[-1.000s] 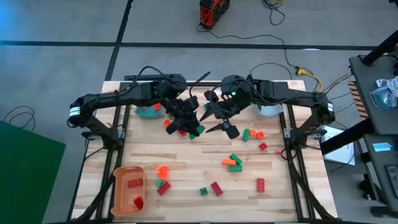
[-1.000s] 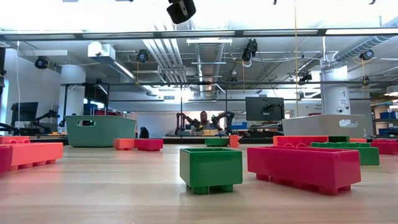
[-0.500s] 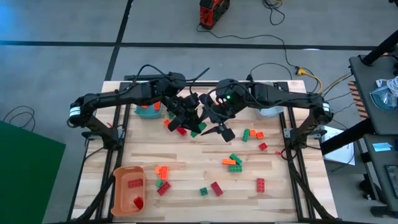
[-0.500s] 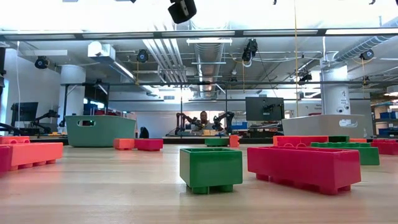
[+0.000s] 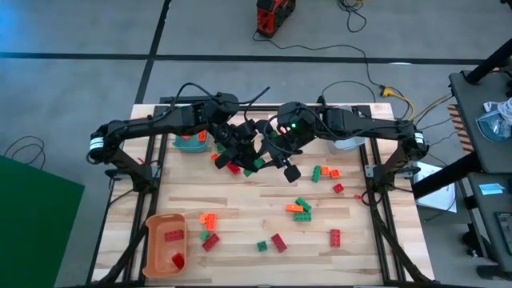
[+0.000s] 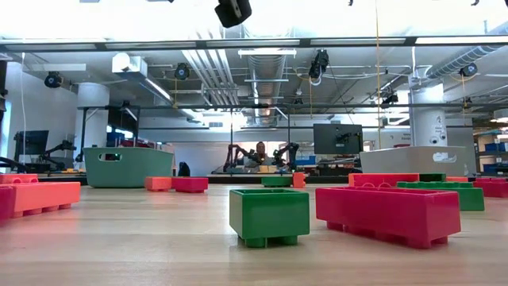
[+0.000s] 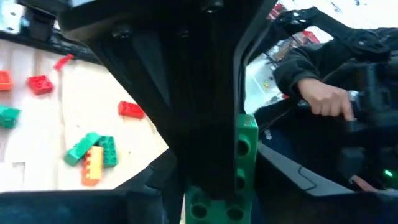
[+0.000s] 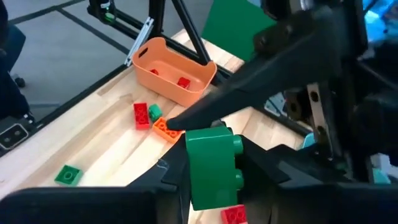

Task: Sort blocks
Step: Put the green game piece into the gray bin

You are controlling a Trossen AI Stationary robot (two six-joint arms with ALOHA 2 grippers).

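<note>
Green block [image 8: 212, 167] now sits clamped between my right jaws [image 5: 270, 162] at counter centre, 12 o'clock side; they have closed since half a second ago. Left jaws [image 5: 238, 154] grip the same green block [image 7: 244, 163]. Both hold it mid-handover.

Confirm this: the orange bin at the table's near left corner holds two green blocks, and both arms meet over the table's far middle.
Wrong colour: the high view shows the orange bin holding two red blocks, not green. It does sit at the near left corner, and both arms do meet over the far middle.

right pincer [image 5: 276, 160] now closer beside left pincer [image 5: 240, 154]
</note>
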